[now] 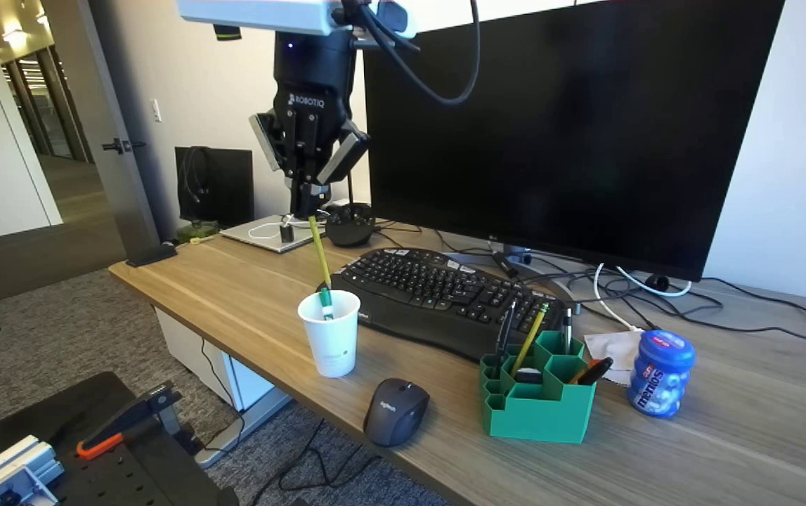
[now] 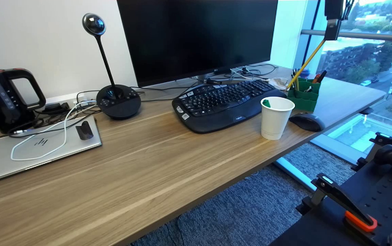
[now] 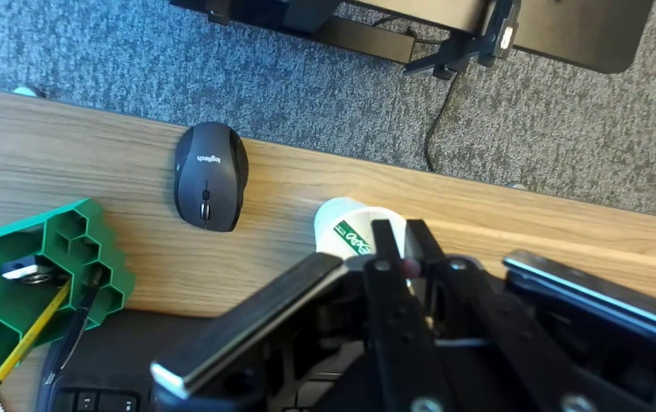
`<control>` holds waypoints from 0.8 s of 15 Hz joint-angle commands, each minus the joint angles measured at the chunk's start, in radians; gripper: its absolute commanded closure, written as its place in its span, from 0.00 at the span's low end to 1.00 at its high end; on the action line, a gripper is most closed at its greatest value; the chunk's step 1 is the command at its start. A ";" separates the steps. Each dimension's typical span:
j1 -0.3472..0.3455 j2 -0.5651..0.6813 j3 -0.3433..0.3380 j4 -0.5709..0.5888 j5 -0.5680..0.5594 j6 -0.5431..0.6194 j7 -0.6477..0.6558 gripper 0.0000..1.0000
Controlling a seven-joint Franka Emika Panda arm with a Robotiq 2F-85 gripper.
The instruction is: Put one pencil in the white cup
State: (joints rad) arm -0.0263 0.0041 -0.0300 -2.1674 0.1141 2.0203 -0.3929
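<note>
One pencil (image 1: 320,251) pinched by the ROBOTIQ tool (image 1: 308,209); EXPO marker (image 3: 352,237) in the white cup (image 1: 333,348).

The white cup (image 1: 333,344) — tapered, upright — stands near the edge of the desk (image 1: 234,295); the yellow pencil (image 1: 320,251) is held tilted, its lower end apparently above the rim.

mouse (image 1: 397,412) between cup (image 1: 336,346) (marker (image 3: 352,237) inside) and organiser (image 1: 540,417); keyboard (image 1: 438,294) before monitor (image 1: 557,133)

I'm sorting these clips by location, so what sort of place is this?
Most likely an office, though a home workspace is possible: a large monitor and a black keyboard stand on a wood-look desk.
</note>
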 commanded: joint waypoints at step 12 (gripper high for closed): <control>0.005 0.013 0.008 -0.091 0.008 0.218 -0.070 0.98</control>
State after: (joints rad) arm -0.0221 0.0143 -0.0273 -2.2396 0.1140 2.1872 -0.4431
